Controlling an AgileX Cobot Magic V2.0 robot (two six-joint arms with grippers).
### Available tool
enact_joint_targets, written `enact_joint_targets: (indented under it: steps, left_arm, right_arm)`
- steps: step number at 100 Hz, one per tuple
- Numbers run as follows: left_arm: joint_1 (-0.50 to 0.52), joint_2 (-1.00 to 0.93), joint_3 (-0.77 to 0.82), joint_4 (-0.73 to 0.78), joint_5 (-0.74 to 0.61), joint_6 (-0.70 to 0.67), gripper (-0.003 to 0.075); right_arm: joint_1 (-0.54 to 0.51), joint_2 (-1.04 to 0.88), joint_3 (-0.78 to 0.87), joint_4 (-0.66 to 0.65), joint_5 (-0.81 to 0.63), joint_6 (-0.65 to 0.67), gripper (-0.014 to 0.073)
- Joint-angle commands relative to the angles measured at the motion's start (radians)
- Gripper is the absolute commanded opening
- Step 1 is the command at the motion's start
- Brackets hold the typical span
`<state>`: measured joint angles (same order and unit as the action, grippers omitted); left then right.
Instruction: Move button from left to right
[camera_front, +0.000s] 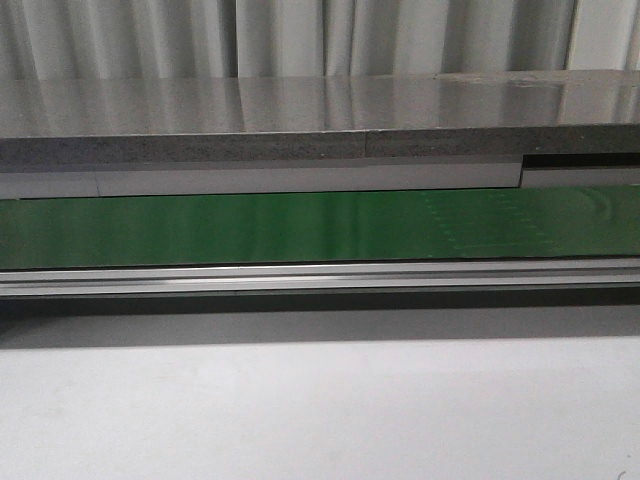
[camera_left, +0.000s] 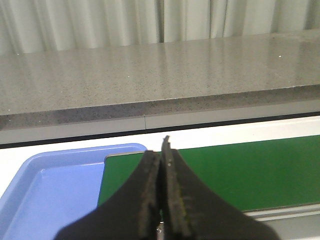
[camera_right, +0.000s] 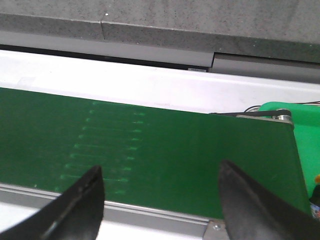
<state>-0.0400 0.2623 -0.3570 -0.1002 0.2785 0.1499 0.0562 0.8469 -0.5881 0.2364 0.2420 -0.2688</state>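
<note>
I cannot see the button anywhere yet, so with my left hand (camera_left: 161, 200) squeezed shut on nothing near the blue tray (camera_left: 45, 185) and my right hand (camera_right: 160, 195) spread wide over the green belt (camera_front: 300, 228), I keep the right one moving.

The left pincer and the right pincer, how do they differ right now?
The left pincer is shut, fingers pressed together and holding nothing; the right pincer is open wide. The left sits by a blue tray at the green belt's end; the right hangs over the belt beside a green end piece. Both have dark fingers and no button.
</note>
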Motion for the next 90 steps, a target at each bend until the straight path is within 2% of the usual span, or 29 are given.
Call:
enact_joint_targets:
  steps: [1,29,53,62,90]
  left_arm:
    - [-0.006,0.01,-0.027,-0.008,-0.08,-0.006,-0.002]
    - [-0.006,0.01,-0.027,-0.008,-0.08,-0.006,-0.002]
    - [-0.006,0.01,-0.027,-0.008,-0.08,-0.006,-0.002]
    - [-0.006,0.01,-0.027,-0.008,-0.08,-0.006,-0.002]
    - [-0.006,0.01,-0.027,-0.008,-0.08,-0.006,-0.002]
  right_arm:
    - [0.0,-0.102,0.022,0.014,-0.08,0.0,0.049]
    - [0.0,-0.366,0.116,0.054,-0.044,0.0,0.049]
    - [0.0,-0.421,0.117,0.053,-0.032,0.0,0.0469]
    - [0.0,-0.421,0.117,0.053,-0.026,0.0,0.0386]
    - [0.0,-0.421,0.117,0.053,-0.024,0.0,-0.0049]
